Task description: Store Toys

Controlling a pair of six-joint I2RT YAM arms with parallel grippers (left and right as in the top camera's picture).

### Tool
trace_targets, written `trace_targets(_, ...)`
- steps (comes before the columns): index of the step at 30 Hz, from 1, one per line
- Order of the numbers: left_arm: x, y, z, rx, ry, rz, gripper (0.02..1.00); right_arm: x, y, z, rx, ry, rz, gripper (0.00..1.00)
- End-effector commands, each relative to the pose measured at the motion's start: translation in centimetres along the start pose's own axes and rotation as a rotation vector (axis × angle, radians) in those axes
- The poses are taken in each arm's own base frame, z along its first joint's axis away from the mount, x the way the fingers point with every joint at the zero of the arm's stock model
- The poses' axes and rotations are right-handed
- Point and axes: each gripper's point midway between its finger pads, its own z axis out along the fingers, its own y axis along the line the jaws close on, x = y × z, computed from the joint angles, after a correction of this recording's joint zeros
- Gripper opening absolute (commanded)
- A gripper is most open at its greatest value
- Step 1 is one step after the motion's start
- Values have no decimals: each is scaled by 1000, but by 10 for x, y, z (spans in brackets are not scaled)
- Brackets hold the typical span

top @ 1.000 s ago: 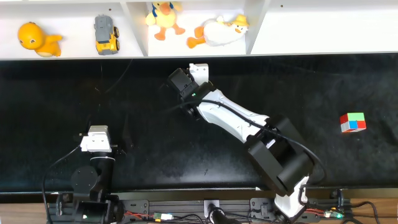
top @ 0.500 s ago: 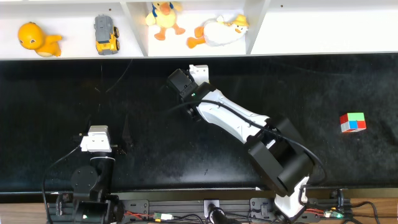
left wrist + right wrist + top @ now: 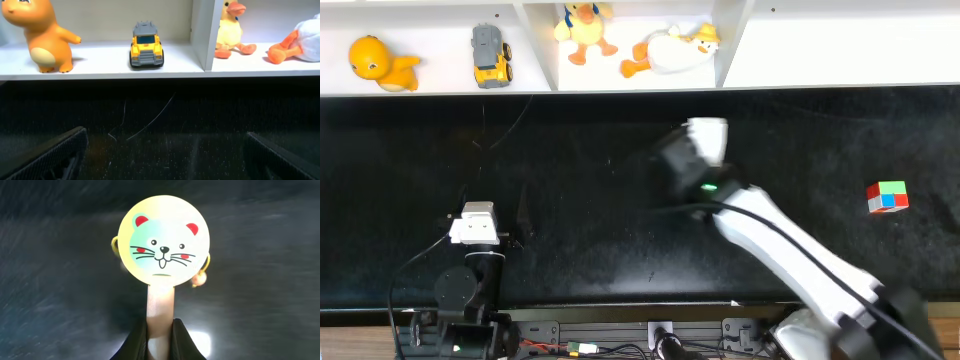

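Note:
My right gripper (image 3: 161, 336) is shut on the pale handle of a round rattle drum toy (image 3: 164, 247) with a cat face, red ears and small beads at its sides. It hangs above the black table. In the top view the right gripper (image 3: 670, 165) is a little right of the table's middle, just below the white shelf (image 3: 840, 45). A coloured cube (image 3: 887, 197) lies at the table's right. My left gripper (image 3: 165, 139) is open and holds nothing, low at the near left, facing the shelf.
The shelf holds an orange figure (image 3: 380, 62), a yellow truck (image 3: 490, 55), a yellow duck plush (image 3: 583, 28) and a white duck plush (image 3: 670, 48). Its right compartment stands bare. The left wrist view shows the truck (image 3: 146, 45) and orange figure (image 3: 42, 35) straight ahead.
The right arm has swung to the right, from the table's upper centre to right of centre, with the rattle toy in its gripper. The left arm has kept still.

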Motion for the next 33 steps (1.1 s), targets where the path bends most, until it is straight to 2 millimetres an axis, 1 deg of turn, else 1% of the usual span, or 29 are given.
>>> trace_targets(1, -1, 2, -1, -11, -8, 19, 998, -26, -51, -15, 58, -77, 5, 42)
trace_targets(4, -1, 2, -1, -11, -8, 19, 998, -46, -76, -14, 96, -114, -1, 42)
trace_targets(6, -1, 2, -1, -11, -8, 19, 998, -59, -87, -10, 113, -143, -8, 42)
trace_targets(10, -1, 2, -1, -11, -8, 19, 998, -81, -98, -5, 131, -191, -77, 42)
trace_targets(13, -1, 2, -1, -11, -8, 19, 998, -94, -104, -2, 152, -206, -117, 42)
trace_targets(16, -1, 2, -1, -11, -8, 19, 996, -105, -111, 5, 164, -203, -140, 45)
trace_targets(20, -1, 2, -1, -11, -8, 19, 998, -117, -113, 21, 153, -186, -180, 47)
trace_targets(23, -1, 2, -1, -11, -8, 19, 998, -133, -114, 31, 159, -200, -178, 45)
trace_targets(28, -1, 2, -1, -11, -8, 19, 998, -169, -103, 43, 109, -251, -174, 45)
trace_targets(33, -1, 2, -1, -11, -8, 19, 998, -191, -95, 61, 62, -252, -164, 42)
